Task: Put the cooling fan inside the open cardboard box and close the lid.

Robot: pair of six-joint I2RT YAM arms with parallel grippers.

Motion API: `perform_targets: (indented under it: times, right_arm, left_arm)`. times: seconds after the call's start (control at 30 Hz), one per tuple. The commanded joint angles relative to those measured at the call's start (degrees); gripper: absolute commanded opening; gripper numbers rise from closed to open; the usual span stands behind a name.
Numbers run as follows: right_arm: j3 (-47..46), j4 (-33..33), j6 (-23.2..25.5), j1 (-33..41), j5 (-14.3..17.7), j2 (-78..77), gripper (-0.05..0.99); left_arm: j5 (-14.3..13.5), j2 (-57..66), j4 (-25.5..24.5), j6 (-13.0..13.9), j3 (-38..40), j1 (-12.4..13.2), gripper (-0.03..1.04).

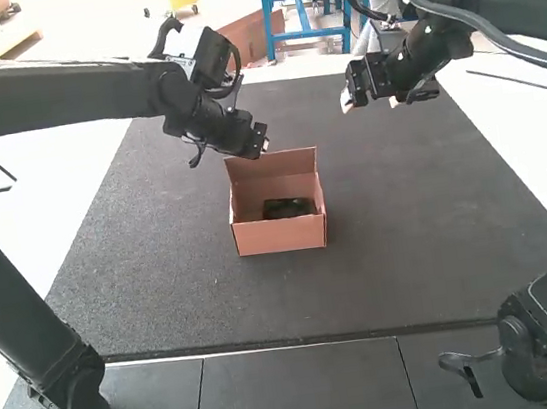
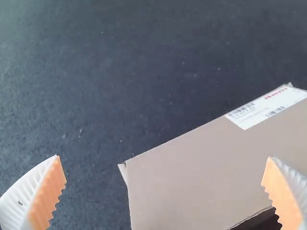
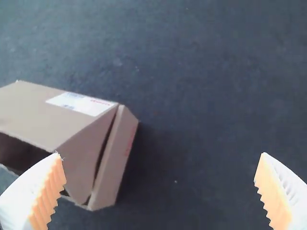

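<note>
Fan (image 1: 288, 207) lies inside the open box (image 1: 279, 234) near the middle of the mat (image 1: 420, 246), and we see the lid (image 1: 272, 166) standing up on the far side. Our left gripper (image 1: 257, 142) hangs spread wide just above the lid's top edge. Our right gripper (image 1: 352, 93), also wide, hovers well apart near the mat's far edge.

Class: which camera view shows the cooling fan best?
The high view: it looks down into the open cardboard box, where the cooling fan lies as a dark shape. Both wrist views face the box's outer cardboard, which hides the fan.
</note>
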Motion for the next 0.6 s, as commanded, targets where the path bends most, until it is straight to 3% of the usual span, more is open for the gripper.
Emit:
perform_targets:
  times: [0.0,0.33,0.57]
  right_arm:
    - [-1.63,0.19,0.48,-3.55,3.77,-2.56,0.91]
    - [-4.09,0.28,-1.63,-6.98,4.38,-2.64,0.91]
    - [-5.32,0.37,-1.81,-6.98,4.38,-2.64,0.91]
  left_arm:
    - [-0.2,-0.14,0.21,0.45,-0.91,-0.88,0.97]
    - [0.06,-0.14,0.39,0.63,-3.99,-1.5,0.97]
    - [-0.03,-0.14,3.55,0.45,-9.87,-3.17,0.97]
